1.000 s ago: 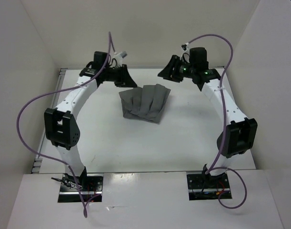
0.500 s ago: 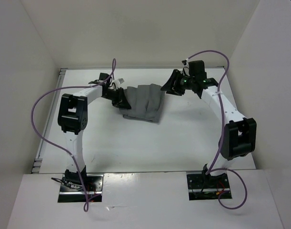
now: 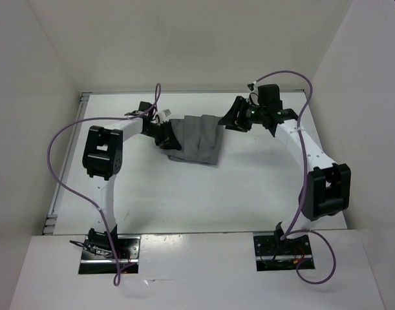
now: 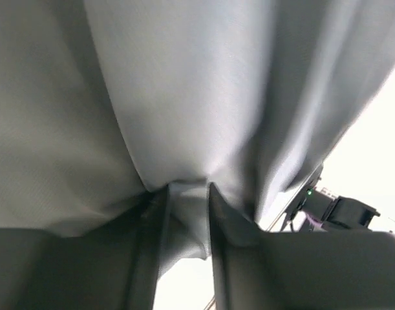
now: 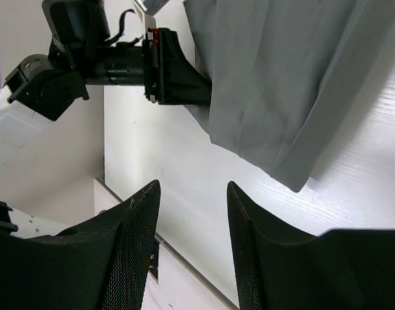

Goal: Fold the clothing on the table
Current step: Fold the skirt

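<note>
Left fingers (image 4: 152,245) open slightly at the skirt (image 4: 184,97), clear only wrist-close; right fingers (image 5: 136,245) stand apart.

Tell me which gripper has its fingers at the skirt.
The left gripper: its fingers are opening at the skirt; the right gripper hangs open beside it.

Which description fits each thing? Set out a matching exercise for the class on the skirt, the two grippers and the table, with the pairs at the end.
Column one:
1. skirt
2. left gripper
3. right gripper
4. table

Column two:
A. open, nothing between its fingers
B. white, flat and smooth
C. grey, pleated, lying between the two arms
D. slightly open, down at the fabric

Pairs: 1-C, 2-D, 3-A, 4-B
</note>
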Tool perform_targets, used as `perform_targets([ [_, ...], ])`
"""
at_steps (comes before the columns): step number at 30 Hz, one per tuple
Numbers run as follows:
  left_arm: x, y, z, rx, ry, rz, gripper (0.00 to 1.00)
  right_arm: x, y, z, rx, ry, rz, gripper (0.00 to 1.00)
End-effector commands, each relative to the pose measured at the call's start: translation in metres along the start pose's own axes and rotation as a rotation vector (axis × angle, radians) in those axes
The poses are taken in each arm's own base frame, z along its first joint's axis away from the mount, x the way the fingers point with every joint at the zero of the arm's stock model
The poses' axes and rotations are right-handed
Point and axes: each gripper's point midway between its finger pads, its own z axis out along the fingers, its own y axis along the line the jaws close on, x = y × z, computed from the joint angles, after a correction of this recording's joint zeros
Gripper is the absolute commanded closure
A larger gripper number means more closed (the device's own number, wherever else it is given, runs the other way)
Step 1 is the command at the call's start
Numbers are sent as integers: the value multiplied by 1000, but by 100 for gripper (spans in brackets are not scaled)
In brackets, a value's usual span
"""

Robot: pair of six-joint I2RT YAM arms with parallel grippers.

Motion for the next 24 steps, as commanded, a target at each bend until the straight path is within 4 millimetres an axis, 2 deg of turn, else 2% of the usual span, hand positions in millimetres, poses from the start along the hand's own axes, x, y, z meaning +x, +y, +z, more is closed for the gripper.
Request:
perform_targets([
  [1,-23,-65,-64,44,-164,149,60,-15,31,-37,-52,-109,-94,49],
  [2,-23,-85,-80,67,-199,192,55,-16,39,-51,-49,-140,-106,48],
  [3,-20,-94,-97,72,-230,232,50,-18,40,-59,-35,-166,-127,44],
  [4,-17,-123,-128,74,-309,313,41,-19,33,-64,11,-197,-135,42],
  [5,-15,-130,-140,58,-345,343,38,-20,28,-72,33,-216,-127,40],
  [6,-12,-130,-149,22,-376,354,37,-18,34,-85,29,-249,-141,39],
  [7,2,-132,-159,12,-393,361,37,-14,16,-87,69,-249,-112,37],
  [8,8,-125,-159,-13,-400,350,37,-5,10,-94,75,-254,-94,37],
  [9,19,-127,-164,-8,-405,337,37,0,3,-97,95,-254,-82,37],
  [10,36,-106,-149,-15,-375,289,38,4,-2,-100,102,-260,-61,37],
  [11,49,-101,-144,7,-357,242,40,9,0,-107,94,-272,-69,37],
  [12,61,-102,-146,27,-367,236,40,22,-11,-103,108,-249,-42,36],
  [13,67,-96,-142,37,-379,224,40,24,-16,-106,122,-262,-18,36],
  [14,91,-73,-128,22,-338,163,40,28,-22,-108,133,-260,-7,36],
  [15,104,-80,-125,41,-332,167,40,37,-26,-110,135,-257,5,36],
  [16,113,-77,-122,40,-316,163,40,39,-30,-112,142,-265,12,36],
  [17,118,-76,-122,41,-314,153,40,43,-38,-113,154,-264,34,36],
  [18,121,-71,-119,36,-305,144,41,46,-36,-116,149,-271,29,34],
  [20,123,-75,-124,41,-314,153,41,47,-42,-120,155,-284,41,34],
  [24,131,-82,-117,45,-313,134,44,48,-44,-123,146,-285,49,34],
])
